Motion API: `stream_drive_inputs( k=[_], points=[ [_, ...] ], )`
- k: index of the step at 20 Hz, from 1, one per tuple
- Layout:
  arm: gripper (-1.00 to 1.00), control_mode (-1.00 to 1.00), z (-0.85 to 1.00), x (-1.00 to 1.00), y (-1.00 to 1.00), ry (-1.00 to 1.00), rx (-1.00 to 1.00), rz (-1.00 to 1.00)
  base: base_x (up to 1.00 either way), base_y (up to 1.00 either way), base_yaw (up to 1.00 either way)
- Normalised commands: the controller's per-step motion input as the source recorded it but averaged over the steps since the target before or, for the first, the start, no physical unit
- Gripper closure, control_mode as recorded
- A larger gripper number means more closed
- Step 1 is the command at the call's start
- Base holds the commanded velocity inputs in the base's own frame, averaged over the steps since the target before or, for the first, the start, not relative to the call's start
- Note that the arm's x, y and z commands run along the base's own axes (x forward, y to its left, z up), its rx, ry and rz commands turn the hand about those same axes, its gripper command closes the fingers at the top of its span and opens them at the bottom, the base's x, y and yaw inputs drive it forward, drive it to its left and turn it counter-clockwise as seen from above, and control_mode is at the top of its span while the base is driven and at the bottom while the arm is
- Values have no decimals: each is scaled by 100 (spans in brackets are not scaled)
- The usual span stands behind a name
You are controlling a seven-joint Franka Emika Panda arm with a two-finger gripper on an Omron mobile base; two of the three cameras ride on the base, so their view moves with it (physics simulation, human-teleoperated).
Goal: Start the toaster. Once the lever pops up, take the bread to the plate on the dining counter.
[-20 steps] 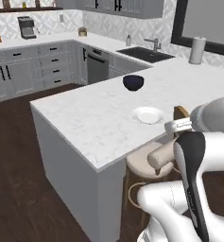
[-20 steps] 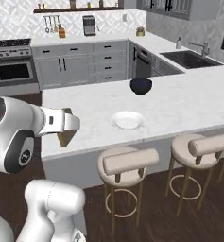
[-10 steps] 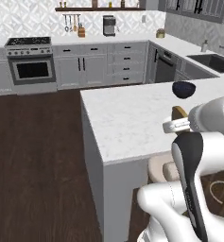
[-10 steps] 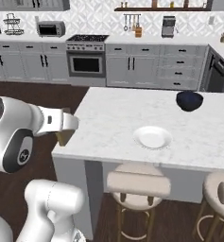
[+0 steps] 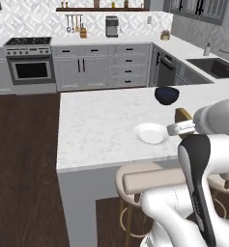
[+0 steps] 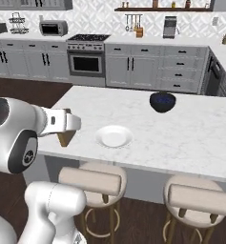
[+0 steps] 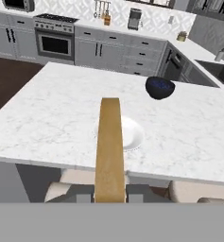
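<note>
While the claw (image 7: 109, 191) is clenched on the bread (image 7: 109, 146), the slice stands on edge between the two fingertips and stretches away from the camera toward the plate (image 7: 132, 133). Seen from the right base camera, the bread (image 6: 65, 137) hangs just off the near edge of the dining tabletop (image 6: 205, 128), near the plate (image 6: 114, 136). The plate lies on the marble close to that near edge. Beyond the plate, farther across the tabletop, sits a dark bowl (image 5: 166, 95).
</note>
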Motion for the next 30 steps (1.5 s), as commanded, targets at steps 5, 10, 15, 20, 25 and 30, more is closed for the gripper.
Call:
stream_drive_inputs(
  k=[5, 10, 15, 20, 25, 30],
  points=[
    [100, 100, 0, 0, 0, 0, 0, 0, 25, -21, 2],
    [100, 100, 0, 0, 0, 0, 0, 0, 37, -17, 4],
    [100, -100, 0, 9, -8, 0, 2, 2, 24, -21, 5],
    [100, -100, -2, 85, -62, 5, 15, 15, 0, 0, 0],
    [100, -100, -19, 98, -42, 1, 16, 16, 0, 0, 0],
    [100, -100, -53, 89, -8, 13, 16, 14, 0, 0, 0]
  ],
)
